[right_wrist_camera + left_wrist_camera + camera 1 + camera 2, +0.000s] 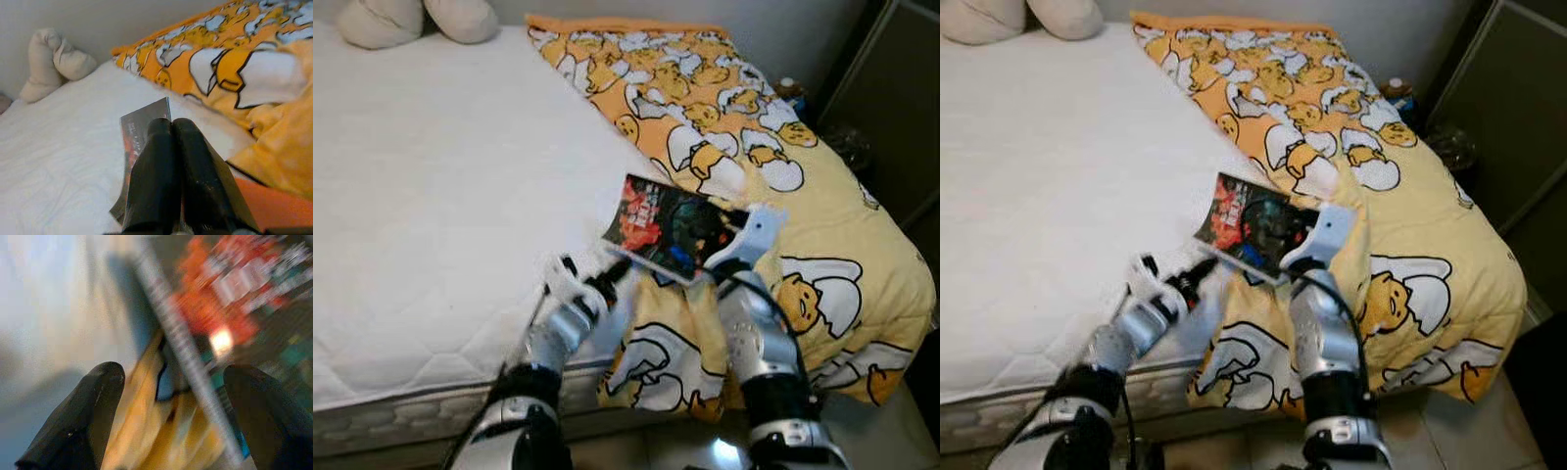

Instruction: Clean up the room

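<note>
Book (671, 227): glossy dark cover with red print, pinched at its near right edge by the right gripper (724, 257), lifted and tilted over the seam between mattress and quilt.
Right gripper: fingers pressed together on the book; right wrist view shows both black fingers (195, 171) side by side with the cover running out ahead of them.
Left gripper (597, 284): just short of the book's near left corner, fingers spread apart, nothing gripped between them. Left wrist view is blurred but shows the book's edge (181, 347) crossing the gap between the fingers, quilt below it.
Quilt (822, 255): yellow-orange, egg-character print, under and beyond the right gripper, draped over the bed's corner.
Mattress (440, 196): white, quilted, left of and beyond the left gripper.
Plush (54, 63): cream, far end of the mattress by the wall.
</note>
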